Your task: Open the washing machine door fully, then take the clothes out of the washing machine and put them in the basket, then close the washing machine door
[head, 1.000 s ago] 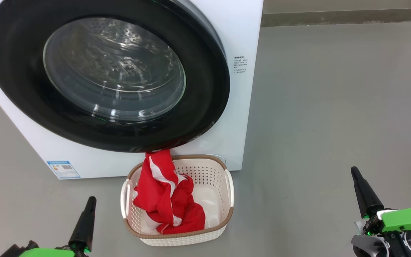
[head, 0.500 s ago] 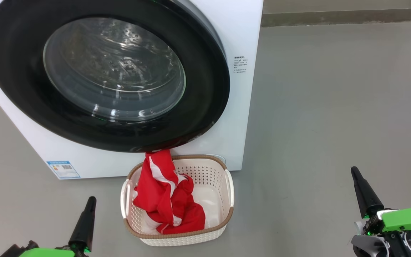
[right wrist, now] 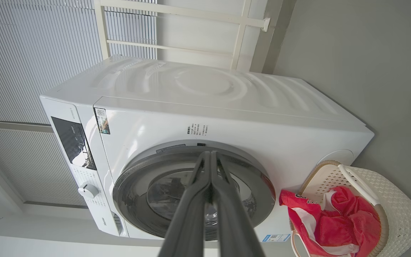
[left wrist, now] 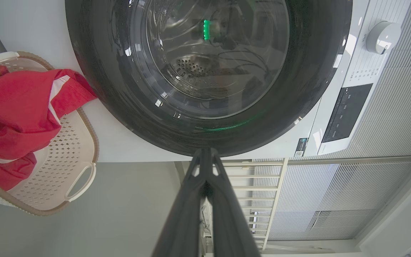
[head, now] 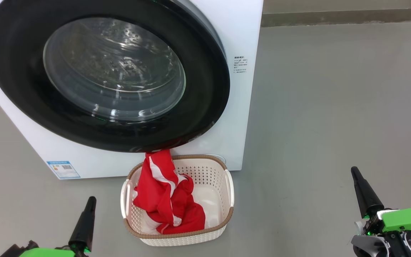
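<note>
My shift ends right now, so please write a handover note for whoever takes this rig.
Left pincer: shut, empty, low at the robot's left. Right pincer: shut, empty, low at its right.
Large round black-rimmed glass door of the big white washing machine: looks shut.
Bright red, white-striped fabric clothes: piled in the small cream perforated plastic basket on the grey floor before the machine; one fold rises over the back rim to the door's lower edge.
Done: apparently every step. Left: perhaps nothing; check the fold is not caught.

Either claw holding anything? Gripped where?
Nothing held. Left claw and right claw are both shut and empty; the clothes lie in the basket.
</note>
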